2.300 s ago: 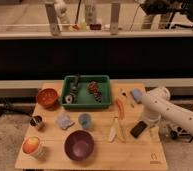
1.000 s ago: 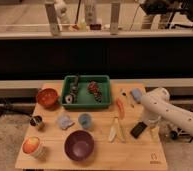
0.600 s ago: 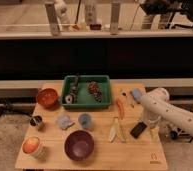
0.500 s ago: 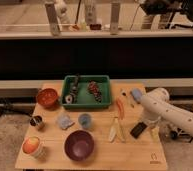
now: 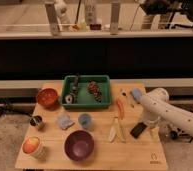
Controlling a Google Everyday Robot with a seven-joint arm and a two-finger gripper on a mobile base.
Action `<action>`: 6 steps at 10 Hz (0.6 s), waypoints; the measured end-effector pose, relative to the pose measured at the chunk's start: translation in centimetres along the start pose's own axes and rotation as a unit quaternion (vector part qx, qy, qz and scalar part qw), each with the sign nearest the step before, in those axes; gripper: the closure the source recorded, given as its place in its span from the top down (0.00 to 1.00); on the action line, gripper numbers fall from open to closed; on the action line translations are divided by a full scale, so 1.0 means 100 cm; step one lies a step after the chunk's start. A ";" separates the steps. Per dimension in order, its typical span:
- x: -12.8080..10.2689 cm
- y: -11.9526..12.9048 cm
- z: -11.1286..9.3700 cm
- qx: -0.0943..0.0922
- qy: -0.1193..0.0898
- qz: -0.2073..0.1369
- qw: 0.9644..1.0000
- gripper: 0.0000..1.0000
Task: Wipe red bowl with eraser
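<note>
We see wooden worktop (image 5: 140, 156) carrying everything. White arm (image 5: 175, 115) extends from right edge, elbow right of green tray (image 5: 87, 105), forearm bent down. Purple bowl (image 5: 79, 145) in front of tray, near worktop's front edge. Red bowl (image 5: 47, 97) just left of tray, upright, apart from it. Pincer (image 5: 149, 127) low over worktop, front-right of tray, spread wide, gripping nothing we can make out. Eraser (image 5: 137, 130) flat on worktop just beside pincer, on side toward tray; whether they touch, we cannot tell.
</note>
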 end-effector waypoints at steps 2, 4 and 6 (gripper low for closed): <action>0.000 -0.001 0.000 0.001 0.000 -0.003 1.000 0.80; 0.000 -0.001 0.001 0.001 0.001 -0.005 1.000 0.80; 0.000 0.000 0.001 0.001 0.001 -0.008 1.000 0.80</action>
